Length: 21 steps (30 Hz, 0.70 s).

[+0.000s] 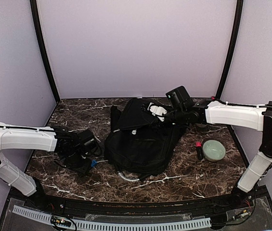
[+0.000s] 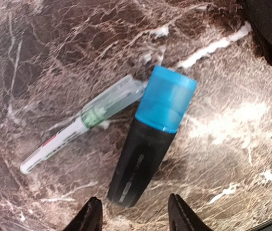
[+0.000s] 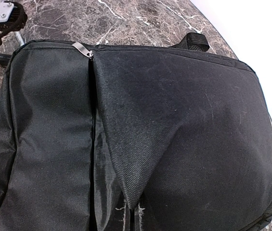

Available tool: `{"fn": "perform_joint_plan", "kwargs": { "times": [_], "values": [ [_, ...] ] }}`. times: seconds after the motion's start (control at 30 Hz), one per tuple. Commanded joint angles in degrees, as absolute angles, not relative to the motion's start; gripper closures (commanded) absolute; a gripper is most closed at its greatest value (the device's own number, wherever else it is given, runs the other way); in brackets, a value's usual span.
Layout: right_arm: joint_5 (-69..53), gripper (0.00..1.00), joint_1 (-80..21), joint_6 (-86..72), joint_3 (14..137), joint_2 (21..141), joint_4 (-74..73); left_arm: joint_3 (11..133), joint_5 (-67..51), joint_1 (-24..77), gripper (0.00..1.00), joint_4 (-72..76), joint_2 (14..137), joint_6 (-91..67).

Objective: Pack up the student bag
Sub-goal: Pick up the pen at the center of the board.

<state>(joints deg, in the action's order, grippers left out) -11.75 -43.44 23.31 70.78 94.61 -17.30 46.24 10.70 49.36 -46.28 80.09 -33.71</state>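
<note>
The black student bag (image 1: 140, 142) lies flat mid-table and fills the right wrist view (image 3: 198, 120). My right gripper (image 1: 153, 113) is over its far end, shut on a pinched fold of the bag's fabric flap (image 3: 138, 192) and pulling it up into a peak beside the open zip (image 3: 93, 144). My left gripper (image 2: 135, 211) is open and empty, hovering just short of a black highlighter with a blue cap (image 2: 150, 144). A clear pen with a green band at its middle lies left of the highlighter. In the top view the left gripper (image 1: 85, 162) is left of the bag.
A pale green bowl (image 1: 214, 149) and a small red-and-black item (image 1: 199, 150) sit right of the bag. The bag's grey loop handle (image 1: 126, 176) lies at its near end. A metal zip pull (image 3: 82, 48) sits at the bag's top edge. Purple walls enclose the table.
</note>
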Motion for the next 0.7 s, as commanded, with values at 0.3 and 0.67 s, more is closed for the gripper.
{"fn": "perform_joint_plan", "kwargs": {
  "times": [0.3,0.67],
  "values": [
    [-14.5,1.00,-44.3,23.6,70.0,93.5,-14.2,45.2,9.3,46.5,0.44,-41.8,85.1,-30.3],
    [-14.4,1.00,-44.3,23.7,69.9,93.8,-14.3,44.9,4.6,46.5,0.64,-40.1,85.3,-30.3]
  ]
}}
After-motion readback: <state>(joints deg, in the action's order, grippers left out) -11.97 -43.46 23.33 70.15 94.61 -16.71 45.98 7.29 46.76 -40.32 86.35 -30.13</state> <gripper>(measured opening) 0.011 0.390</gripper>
